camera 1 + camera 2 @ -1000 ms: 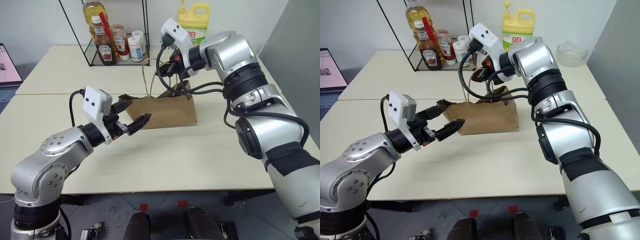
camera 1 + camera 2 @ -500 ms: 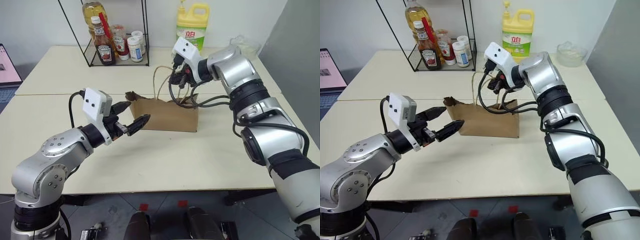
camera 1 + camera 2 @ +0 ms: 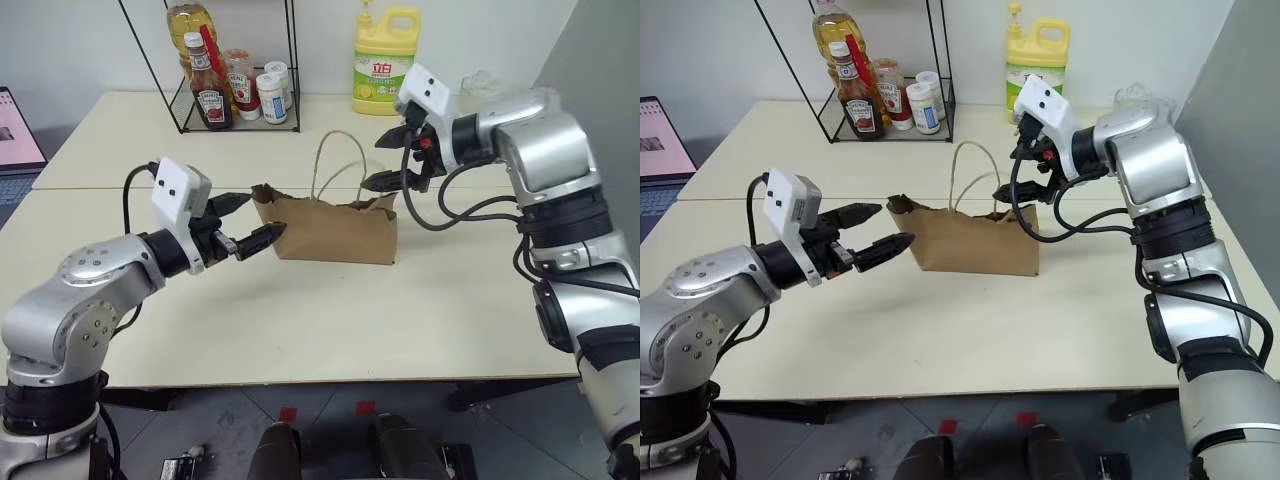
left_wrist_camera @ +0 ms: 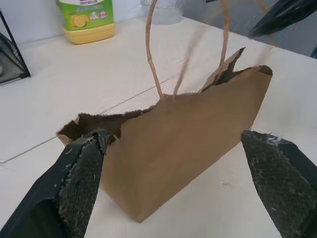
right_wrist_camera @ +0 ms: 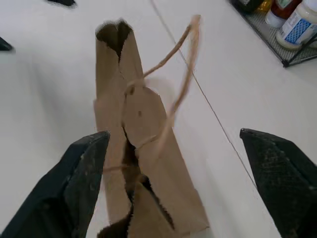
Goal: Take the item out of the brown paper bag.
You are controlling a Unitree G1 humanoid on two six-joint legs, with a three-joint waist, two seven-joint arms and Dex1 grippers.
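Bag (image 3: 335, 228): brown paper, upright at frame centre on the table (image 3: 330, 320); top edge torn and crumpled; loop handles (image 3: 338, 165) standing above the mouth; the item cannot be seen, so whether it is inside cannot be told.
Left gripper (image 3: 243, 222): left of centre, level, pointing at the bag's left end; jaws wide, empty, tips just beside the torn corner.
Right gripper (image 3: 392, 160): upper right of centre, above the bag's right end; jaws wide, holding nothing.
Detergent jug (image 3: 383, 58): top centre, yellow.
Wire rack (image 3: 235, 100): upper left, with ketchup bottles (image 3: 210, 95).
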